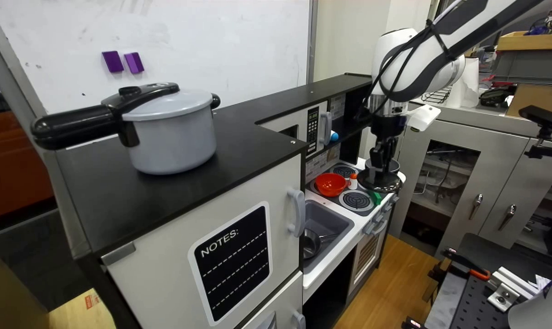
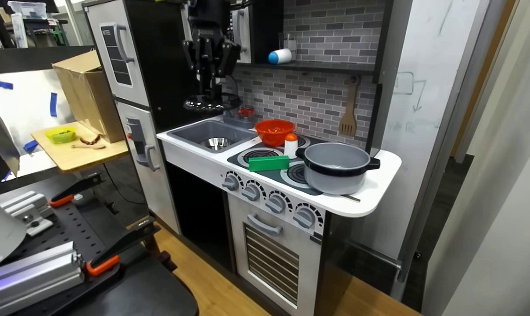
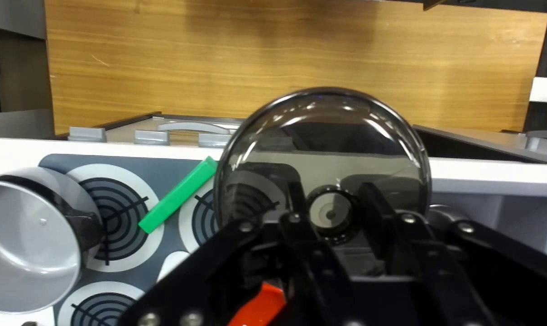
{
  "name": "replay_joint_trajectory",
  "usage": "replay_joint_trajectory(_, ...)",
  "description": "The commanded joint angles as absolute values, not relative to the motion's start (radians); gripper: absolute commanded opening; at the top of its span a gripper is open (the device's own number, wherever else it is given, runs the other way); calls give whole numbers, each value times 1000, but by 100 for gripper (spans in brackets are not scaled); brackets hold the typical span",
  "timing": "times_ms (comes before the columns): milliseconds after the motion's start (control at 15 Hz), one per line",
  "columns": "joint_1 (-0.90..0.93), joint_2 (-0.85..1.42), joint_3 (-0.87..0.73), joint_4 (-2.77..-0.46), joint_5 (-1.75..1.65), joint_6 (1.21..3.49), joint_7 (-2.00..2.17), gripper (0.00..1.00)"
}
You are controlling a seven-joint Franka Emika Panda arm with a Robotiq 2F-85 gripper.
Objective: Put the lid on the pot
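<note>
The lid is a round, dark, see-through disc (image 3: 321,136) with a black rim and a black knob. My gripper (image 3: 331,210) is shut on its knob, the fingers on either side. In both exterior views the lid (image 1: 380,181) (image 2: 203,104) hangs roughly level below the gripper (image 1: 383,162) (image 2: 210,87), in the air. The wrist view shows it over the area between stove and sink. The pot (image 2: 336,182) is grey with a black rim band and stands uncovered at the stove's end. It is at the left in the wrist view (image 3: 26,253) and partly hidden behind the gripper in an exterior view (image 1: 395,166).
A red bowl (image 2: 274,131), a white shaker with orange top (image 2: 291,146) and a green block (image 2: 268,163) stand on the stove. A metal pan (image 1: 310,244) lies in the sink (image 1: 335,219). A large pressure pot (image 1: 171,141) stands on the cabinet top. A shelf (image 2: 317,66) overhangs behind.
</note>
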State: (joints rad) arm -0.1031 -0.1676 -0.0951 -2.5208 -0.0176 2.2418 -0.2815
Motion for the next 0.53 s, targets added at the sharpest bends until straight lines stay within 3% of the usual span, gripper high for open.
replay_joint_trajectory(0,-131,-148,-135,-2476,-38,2253,-222,8)
replay_joint_trajectory(467,-160,-103,-182,-2359,-30,2259,-141,8)
